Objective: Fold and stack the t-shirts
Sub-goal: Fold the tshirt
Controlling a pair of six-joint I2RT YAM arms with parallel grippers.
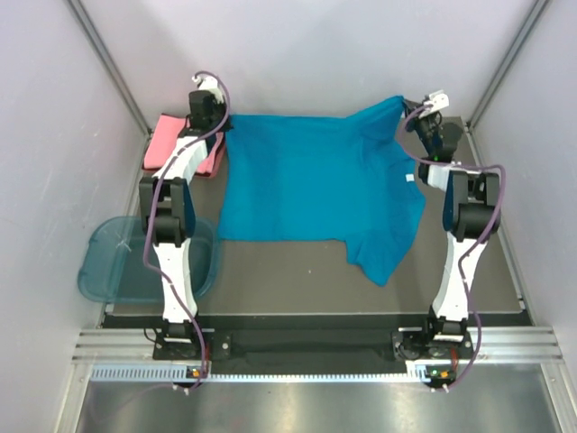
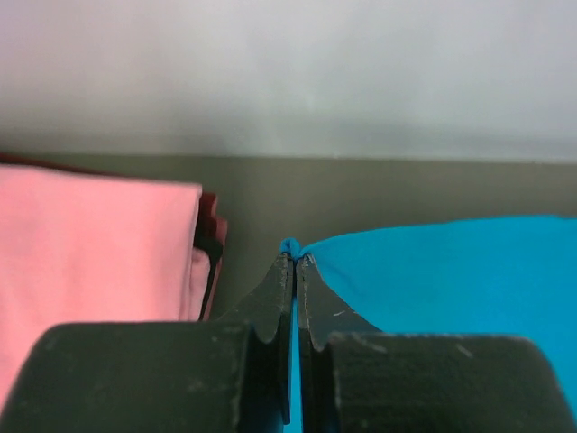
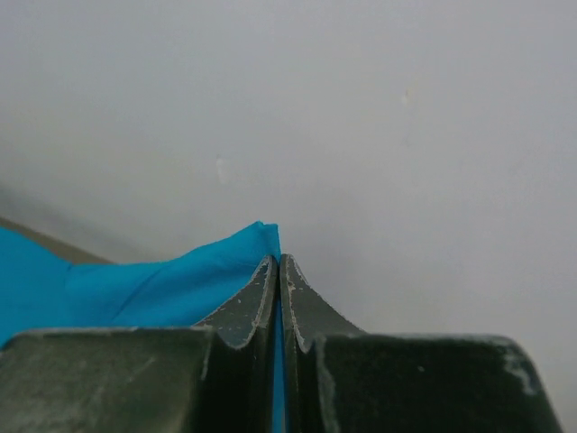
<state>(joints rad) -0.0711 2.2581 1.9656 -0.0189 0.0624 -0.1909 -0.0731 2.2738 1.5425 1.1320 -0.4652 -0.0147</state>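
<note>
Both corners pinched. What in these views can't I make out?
Pink shirt: its middle, top view, hidden under the left arm; left wrist view cuts it at the left edge.
Blue shirt: how much cloth is pinched, both wrist views, covered by the shut jaws.
Neck label: top view, too small to read.
Tub: part of it, top view, behind the left arm.
</note>
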